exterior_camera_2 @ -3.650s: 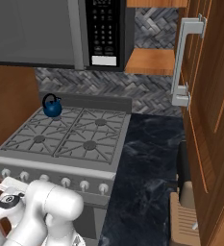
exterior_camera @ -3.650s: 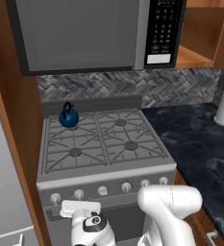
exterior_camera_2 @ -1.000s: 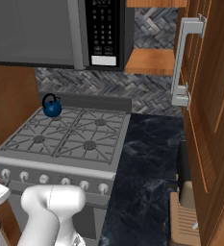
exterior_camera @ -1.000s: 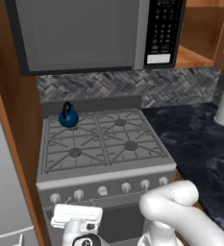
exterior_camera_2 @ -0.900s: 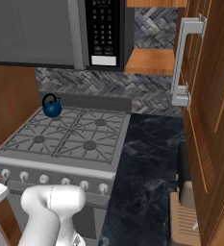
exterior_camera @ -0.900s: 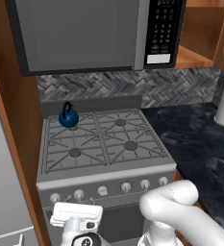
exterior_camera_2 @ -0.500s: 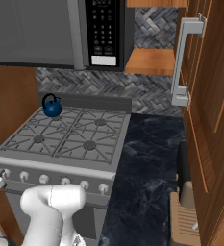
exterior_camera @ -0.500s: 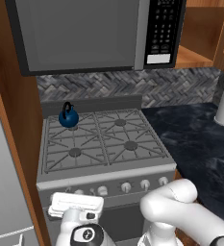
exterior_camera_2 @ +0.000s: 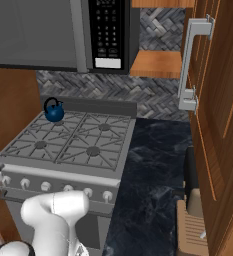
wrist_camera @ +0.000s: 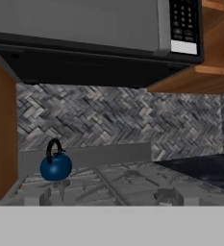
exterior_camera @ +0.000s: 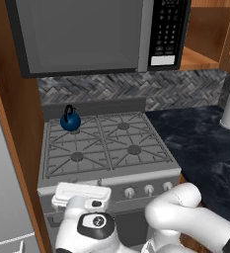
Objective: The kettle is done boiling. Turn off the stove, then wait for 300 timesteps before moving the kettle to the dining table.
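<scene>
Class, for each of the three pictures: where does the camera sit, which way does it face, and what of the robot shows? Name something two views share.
Left base view: behind the arm's left, looking down over the stove; white arm lower right.
Right base view: behind its right, facing the same stove; arm lower left.
Hand view: low at the stove's front edge, facing the backsplash.
Shared: the kettle on the back-left burner.
</scene>
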You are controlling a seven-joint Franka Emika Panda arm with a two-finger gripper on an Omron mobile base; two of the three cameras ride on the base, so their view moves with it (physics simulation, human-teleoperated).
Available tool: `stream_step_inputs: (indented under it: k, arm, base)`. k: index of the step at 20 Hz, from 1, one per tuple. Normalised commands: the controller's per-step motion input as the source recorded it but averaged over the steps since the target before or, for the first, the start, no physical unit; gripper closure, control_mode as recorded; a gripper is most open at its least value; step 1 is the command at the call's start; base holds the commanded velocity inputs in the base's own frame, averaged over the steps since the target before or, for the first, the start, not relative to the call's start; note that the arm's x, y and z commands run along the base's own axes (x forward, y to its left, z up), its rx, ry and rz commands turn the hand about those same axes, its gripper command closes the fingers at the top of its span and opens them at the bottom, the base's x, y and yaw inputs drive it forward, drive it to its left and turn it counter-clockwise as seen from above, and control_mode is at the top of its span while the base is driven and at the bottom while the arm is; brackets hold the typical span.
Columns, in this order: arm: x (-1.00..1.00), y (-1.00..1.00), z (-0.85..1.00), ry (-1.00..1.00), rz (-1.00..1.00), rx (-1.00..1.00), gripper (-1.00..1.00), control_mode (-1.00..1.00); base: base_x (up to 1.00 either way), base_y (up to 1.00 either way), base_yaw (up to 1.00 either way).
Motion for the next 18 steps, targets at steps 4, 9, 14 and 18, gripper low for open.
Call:
stream_step_inputs:
  k: [4,9,14,18]
  arm:
    - [0.2,-0.04,0.48,0.14,-0.02,0.0,-1.0,-1.0]
    - [0.32,0.0,0.41,0.14,-0.02,0.0,-1.0,-1.0]
    - [0.35,0.0,0.39,0.16,-0.02,0.0,-1.0,-1.0]
    - [0.32,0.0,0.25,0.15,-0.02,0.01,-1.0,-1.0]
  base:
    - [0.0,0.0,0.0]
    - [0.0,0.0,0.0]
    - [0.0,0.0,0.0]
    - [0.0,0.0,0.0]
